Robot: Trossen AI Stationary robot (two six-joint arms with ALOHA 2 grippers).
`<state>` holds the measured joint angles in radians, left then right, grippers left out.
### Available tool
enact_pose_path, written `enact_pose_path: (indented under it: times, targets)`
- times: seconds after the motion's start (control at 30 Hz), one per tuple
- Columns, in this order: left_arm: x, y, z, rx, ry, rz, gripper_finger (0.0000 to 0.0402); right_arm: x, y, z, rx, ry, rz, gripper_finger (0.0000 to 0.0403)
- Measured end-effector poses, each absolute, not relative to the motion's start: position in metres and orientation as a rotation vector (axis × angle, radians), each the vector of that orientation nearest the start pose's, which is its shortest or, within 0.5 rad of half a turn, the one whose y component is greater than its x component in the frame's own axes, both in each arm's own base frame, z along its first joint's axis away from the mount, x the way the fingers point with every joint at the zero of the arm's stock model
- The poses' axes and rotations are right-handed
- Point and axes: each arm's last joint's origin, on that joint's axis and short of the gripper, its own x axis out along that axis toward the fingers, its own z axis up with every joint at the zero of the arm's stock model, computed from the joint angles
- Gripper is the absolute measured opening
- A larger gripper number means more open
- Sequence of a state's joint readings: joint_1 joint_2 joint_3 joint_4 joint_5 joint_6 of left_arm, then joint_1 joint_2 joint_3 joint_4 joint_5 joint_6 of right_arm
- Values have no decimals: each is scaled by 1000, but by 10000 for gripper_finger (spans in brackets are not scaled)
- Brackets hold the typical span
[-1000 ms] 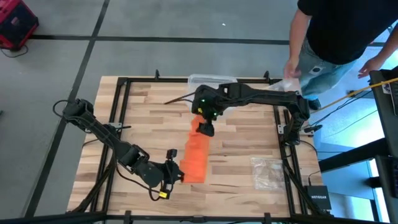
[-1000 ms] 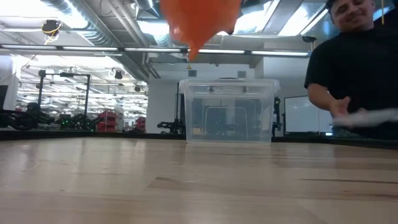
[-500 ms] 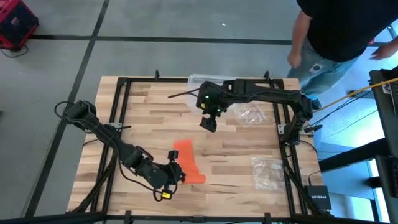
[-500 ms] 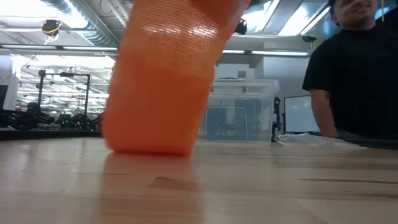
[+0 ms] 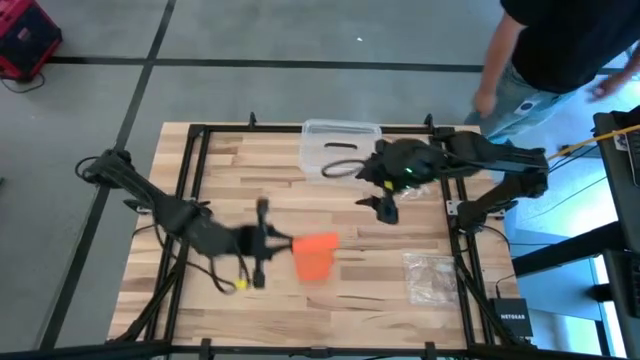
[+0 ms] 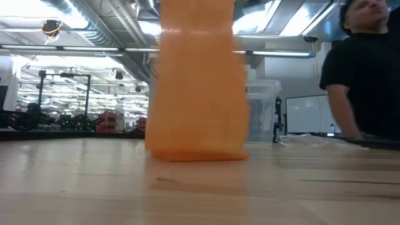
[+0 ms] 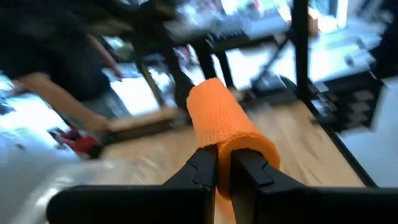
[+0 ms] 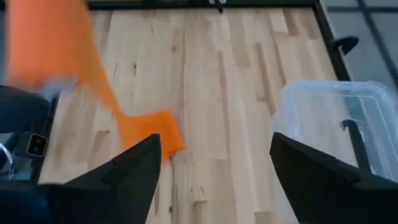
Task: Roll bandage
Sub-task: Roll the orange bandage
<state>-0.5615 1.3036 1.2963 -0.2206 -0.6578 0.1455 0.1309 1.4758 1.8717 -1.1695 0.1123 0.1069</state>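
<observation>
bandage [image 5: 316, 254] hangs near desk [image 5: 230, 170] centre, one end pinched between my left gripper [image 7: 224, 169] fingers so the strip drapes, free end on the wood. right gripper [image 5: 385, 209] hovers spread wide, well apart, beside the clear box [image 5: 340, 150].

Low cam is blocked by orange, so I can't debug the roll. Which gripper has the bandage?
Observer: The left gripper is shut on the bandage; its wrist view shows the pinch.
Operator: Right one?
Observer: The right gripper is open and empty, above the table near the clear box.
Operator: Rolled yet?
Observer: No. The right wrist view shows it hanging as a strip, with its loose end flat on the wood.
</observation>
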Motion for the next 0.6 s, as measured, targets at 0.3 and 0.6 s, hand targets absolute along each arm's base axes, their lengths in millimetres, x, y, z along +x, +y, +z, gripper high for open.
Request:
enact_pose_path:
  times: [0.3, 0.6]
  targets:
    - [232, -99, 426, 318, 55, 165, 8, 247, 74, 441, -195, 596, -26, 301]
    - [241, -87, 423, 329, -58, 140, 15, 249, 63, 352, -88, 234, -69, 301]
